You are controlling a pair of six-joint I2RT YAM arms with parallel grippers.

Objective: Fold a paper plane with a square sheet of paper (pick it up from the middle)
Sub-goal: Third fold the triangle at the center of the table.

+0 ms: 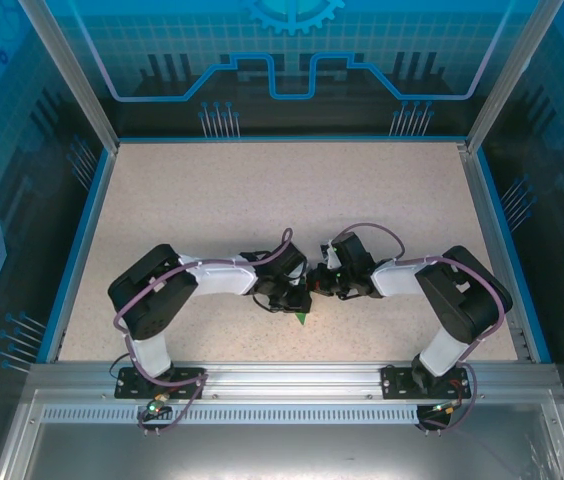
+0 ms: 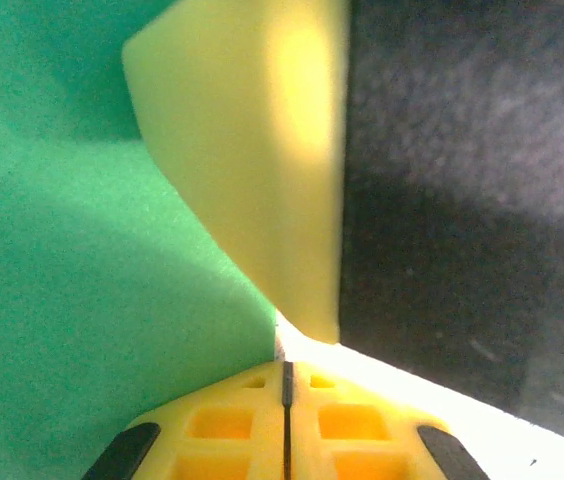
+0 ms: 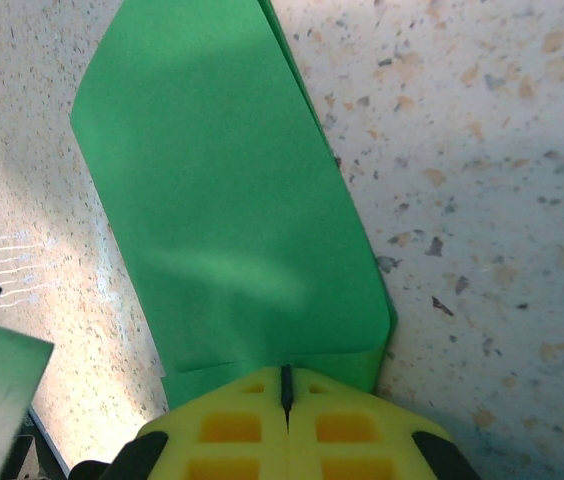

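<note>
**Green sheet** point(image 3: 232, 220), folded into a doubled strip, is lying flat on the speckled desk point(image 3: 482, 150) and running toward 12 o'clock. The right fingers point(image 3: 232, 425) are pinching its near end, fully shut. The left fingers point(image 2: 222, 425) are also shut, with the sheet at their 9 o'clock; whether they are gripping it cannot be told. The sheet is probably light, limp and easily creased, so the stiffer folded edge is the best place to hold. The two wrists are crowding each other at the desk's 6 o'clock.

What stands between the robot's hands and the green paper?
Nothing visible does. The right hand is shut directly on the green paper, which also reaches the left hand's closed tips.
</note>
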